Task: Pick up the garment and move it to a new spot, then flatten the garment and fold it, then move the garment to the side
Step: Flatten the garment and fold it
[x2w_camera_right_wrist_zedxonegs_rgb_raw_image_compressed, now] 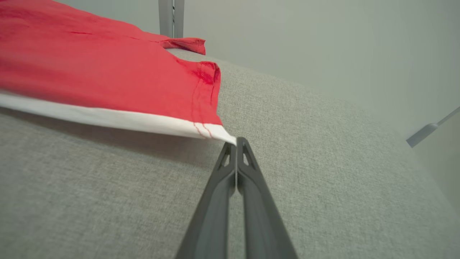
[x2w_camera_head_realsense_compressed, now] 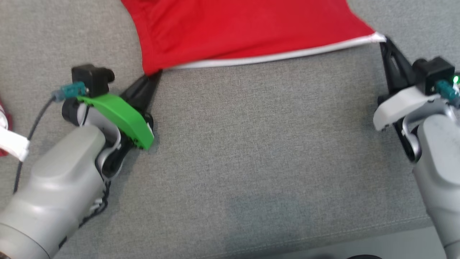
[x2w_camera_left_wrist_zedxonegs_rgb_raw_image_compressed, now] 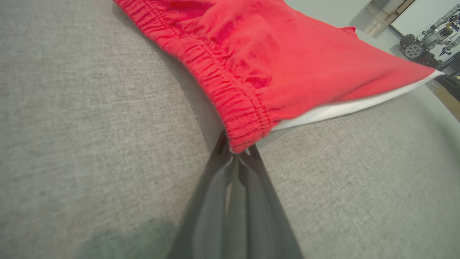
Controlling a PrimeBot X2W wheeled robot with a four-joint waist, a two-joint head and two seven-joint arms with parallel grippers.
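**Q:** Location of the red fabric shorts with white trim [x2w_camera_head_realsense_compressed: 244, 32] [x2w_camera_left_wrist_zedxonegs_rgb_raw_image_compressed: 305, 72] [x2w_camera_right_wrist_zedxonegs_rgb_raw_image_compressed: 107, 75]?

**A:** Spread over the grey upholstered surface [x2w_camera_head_realsense_compressed: 251, 144] [x2w_camera_left_wrist_zedxonegs_rgb_raw_image_compressed: 90, 126] [x2w_camera_right_wrist_zedxonegs_rgb_raw_image_compressed: 323, 144], at the far side in the head view. Near, white-edged border stretched between the two claws.

**Q:** State of the left claw [x2w_camera_head_realsense_compressed: 155, 73] [x2w_camera_left_wrist_zedxonegs_rgb_raw_image_compressed: 237, 151]?

**A:** Fingers together, clamped on the end of the ribbed elastic waistband [x2w_camera_left_wrist_zedxonegs_rgb_raw_image_compressed: 230, 93], pinched right at the tips.

**Q:** And the right claw [x2w_camera_head_realsense_compressed: 383, 39] [x2w_camera_right_wrist_zedxonegs_rgb_raw_image_compressed: 236, 142]?

**A:** Likewise closed, gripping the white-trimmed corner of the leg hem by its very tips.

**Q:** Lie of the fabric along that edge?

**A:** Raised slightly off the grey surface in the right wrist view, with a soft shadow underneath.
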